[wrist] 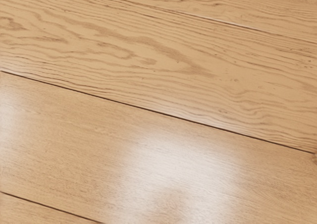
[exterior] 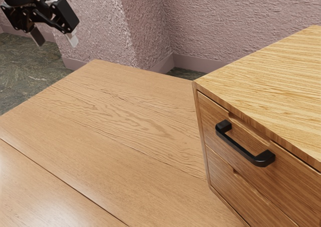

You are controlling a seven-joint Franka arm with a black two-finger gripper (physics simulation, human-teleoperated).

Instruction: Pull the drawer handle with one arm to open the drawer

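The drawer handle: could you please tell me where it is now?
In the exterior view the drawer handle sits lower right, on the front of the wooden cabinet, far from the open claw at upper left.

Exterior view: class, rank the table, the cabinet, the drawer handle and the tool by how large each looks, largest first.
1. table
2. cabinet, cut off by the picture's edge
3. tool and drawer handle: they look about alike, and the tool is partly cut off, so I leave them unranked.
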